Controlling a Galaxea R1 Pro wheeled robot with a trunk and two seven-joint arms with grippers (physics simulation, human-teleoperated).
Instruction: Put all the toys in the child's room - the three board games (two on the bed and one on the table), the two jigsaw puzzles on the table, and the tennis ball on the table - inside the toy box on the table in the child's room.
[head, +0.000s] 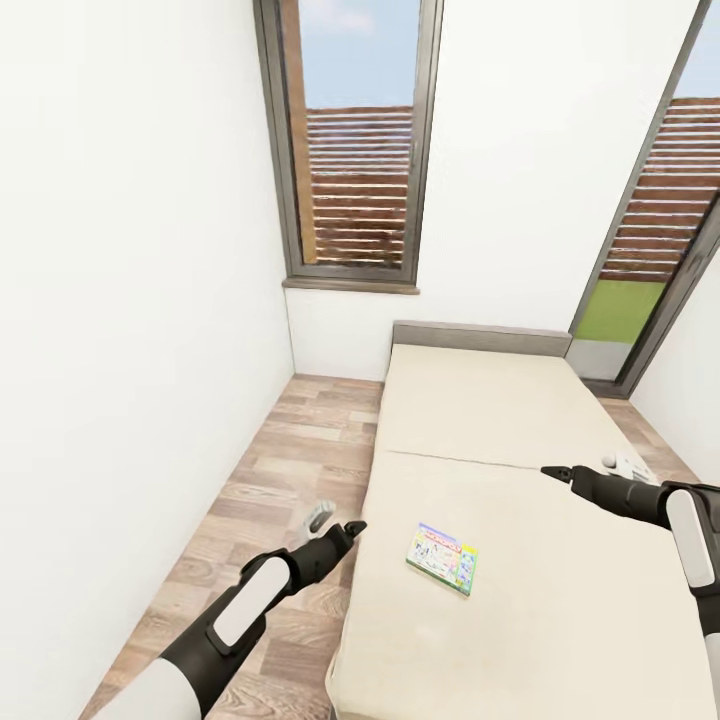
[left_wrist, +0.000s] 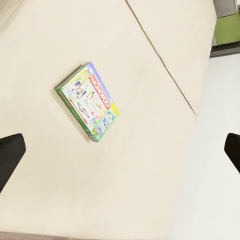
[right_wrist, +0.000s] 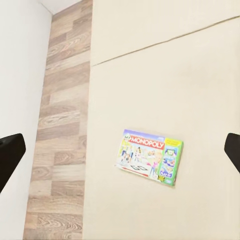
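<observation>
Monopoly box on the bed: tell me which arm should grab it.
Left, probably. The left gripper hangs open at the bed's near edge, closer to the Monopoly box. The right gripper, also open, sits farther up the mattress.

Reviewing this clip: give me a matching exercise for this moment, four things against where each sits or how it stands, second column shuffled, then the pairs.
Things
1. Monopoly box
2. left gripper
3. right gripper
4. headboard

Places or states
A. grey, at the bed's far end below the white wall
B. open, over the bed's right part
C. lying flat on the beige mattress, held by nothing
D. open, at the bed's left edge beside the wood floor

Pairs: 1-C, 2-D, 3-B, 4-A
</observation>
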